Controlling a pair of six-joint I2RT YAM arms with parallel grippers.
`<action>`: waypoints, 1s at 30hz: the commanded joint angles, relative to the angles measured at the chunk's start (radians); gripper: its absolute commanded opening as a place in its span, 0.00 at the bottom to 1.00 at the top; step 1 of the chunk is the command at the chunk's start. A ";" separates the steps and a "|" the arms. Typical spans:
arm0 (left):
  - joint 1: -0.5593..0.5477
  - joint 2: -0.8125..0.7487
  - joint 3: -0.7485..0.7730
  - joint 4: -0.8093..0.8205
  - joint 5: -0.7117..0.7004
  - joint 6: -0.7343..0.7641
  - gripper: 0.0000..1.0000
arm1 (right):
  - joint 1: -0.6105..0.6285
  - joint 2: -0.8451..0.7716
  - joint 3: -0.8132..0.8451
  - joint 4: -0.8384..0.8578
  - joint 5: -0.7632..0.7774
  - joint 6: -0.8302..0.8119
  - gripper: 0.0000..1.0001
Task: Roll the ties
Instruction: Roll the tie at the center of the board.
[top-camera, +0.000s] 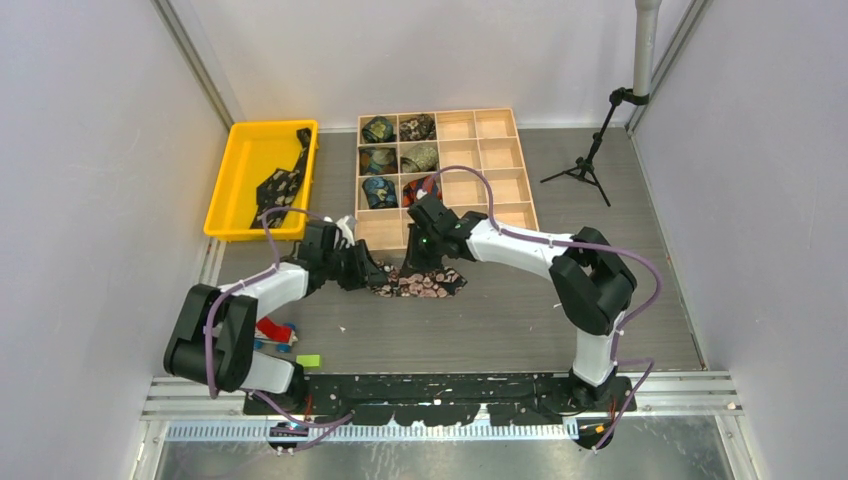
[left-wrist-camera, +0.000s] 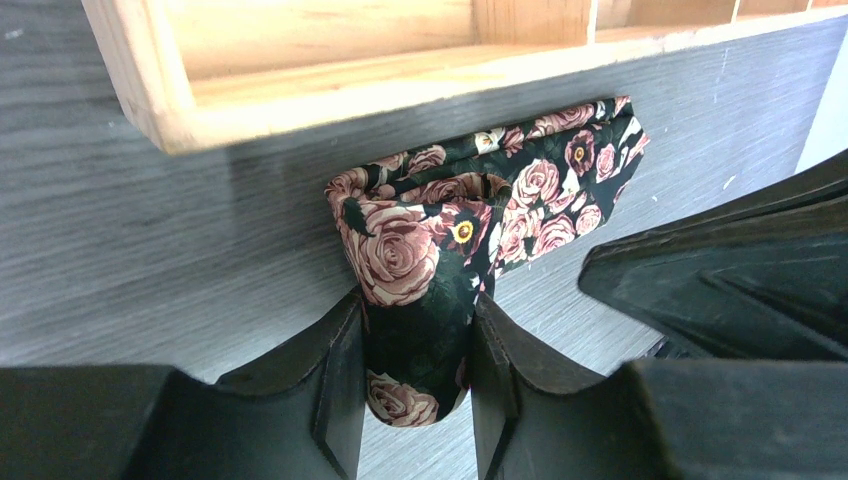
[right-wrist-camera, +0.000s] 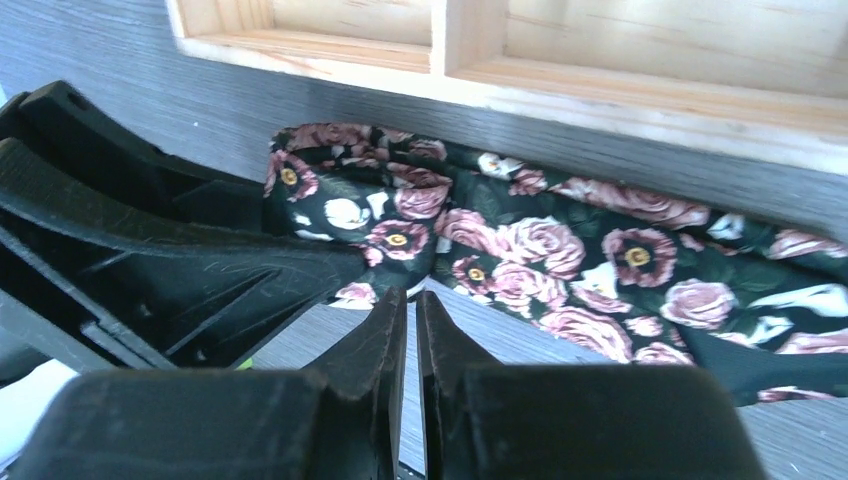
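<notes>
The floral tie is dark green-black, printed with dusty-pink roses, cream blossoms and yellow-centred flowers. The table is grey wood-grain, the compartment box pale natural wood. A yellow bin holds a black tie with pale dots. The cables are purple.

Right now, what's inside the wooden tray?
Six rolled ties fill the tray's left two columns, top three rows; right columns look bare. The right arm hides part of the bottom row.

No legible text, none on the floral tie, the wooden box, the yellow bin
</notes>
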 joint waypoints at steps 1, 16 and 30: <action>-0.017 -0.045 0.027 -0.116 -0.017 0.050 0.34 | -0.015 -0.041 -0.047 -0.003 0.041 -0.017 0.14; -0.120 -0.182 0.048 -0.328 -0.212 0.096 0.34 | 0.049 -0.024 -0.106 -0.052 0.119 0.027 0.14; -0.292 -0.123 0.201 -0.489 -0.520 0.103 0.35 | 0.070 0.006 -0.072 -0.163 0.184 0.038 0.13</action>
